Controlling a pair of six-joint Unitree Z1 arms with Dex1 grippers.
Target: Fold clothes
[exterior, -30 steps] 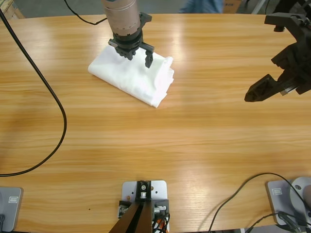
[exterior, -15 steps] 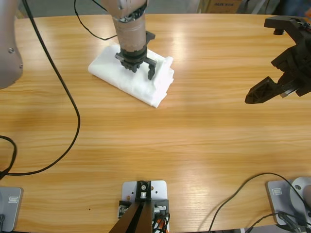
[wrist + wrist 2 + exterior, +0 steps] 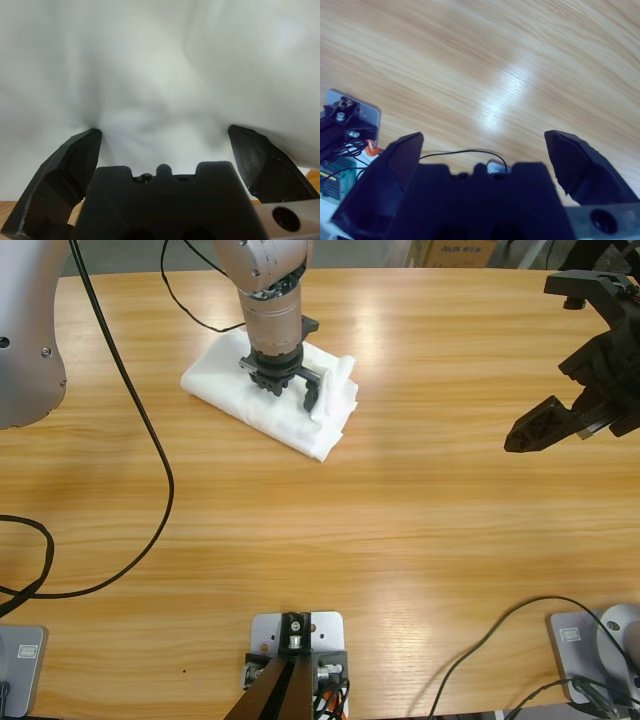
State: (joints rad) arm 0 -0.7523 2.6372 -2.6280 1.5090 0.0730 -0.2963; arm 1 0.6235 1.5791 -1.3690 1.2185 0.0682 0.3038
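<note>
Folded white T-shirt (image 3: 262, 400) directly beneath the left end effector (image 3: 285, 386), jaws spread and tips against the cloth.

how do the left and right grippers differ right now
The left gripper is down on the folded white T-shirt, jaws spread over the cloth; the right gripper has nothing at its jaws. The left one comes in from the top of the wooden table, while the right one hangs by the table's right edge, over bare wood. Both are black and open.
</note>
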